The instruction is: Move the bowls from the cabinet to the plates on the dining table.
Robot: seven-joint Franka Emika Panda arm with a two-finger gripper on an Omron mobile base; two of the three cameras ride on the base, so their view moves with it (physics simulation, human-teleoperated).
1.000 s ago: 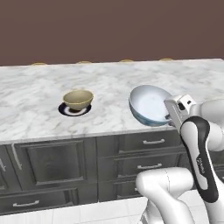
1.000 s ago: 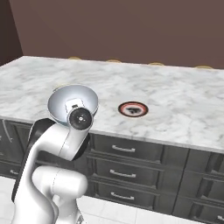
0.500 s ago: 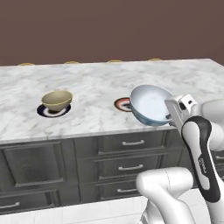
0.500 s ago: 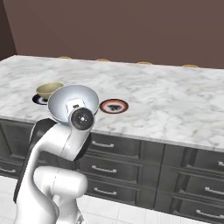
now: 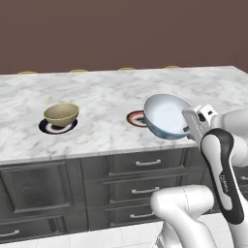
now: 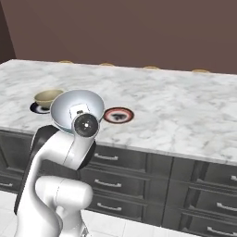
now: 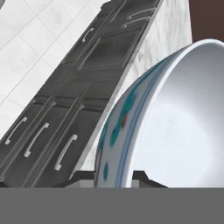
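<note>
The olive-yellow bowl (image 5: pixel 61 113) sits on the navy-rimmed plate (image 5: pixel 58 127) at the left of the dining table (image 5: pixel 106 92). My gripper (image 5: pixel 187 128) is shut on the rim of the patterned bowl (image 5: pixel 166 116), which it holds tilted above the table's front edge. That bowl's pale blue inside faces the left base camera. In the hand view the gripper (image 7: pixel 113 180) clamps the bowl's rim (image 7: pixel 124 131) from below. The red-orange-rimmed plate (image 6: pixel 119 115) lies on the marble just behind the held bowl (image 6: pixel 76 104) and is partly covered by it in the left base view. The cabinet is in view.
Dark grey drawers and doors (image 5: pixel 135 179) run under the table's marble top. Several tan stool tops (image 6: pixel 151 68) peek over the table's far edge. Bare marble stretches to the right of the red-rimmed plate (image 5: pixel 134 117). White floor tiles (image 7: pixel 26 52) lie below.
The whole scene has slid left in both base views, so the base has moved right. The red-orange-rimmed plate has come into view. The gripper stays shut on the patterned bowl.
</note>
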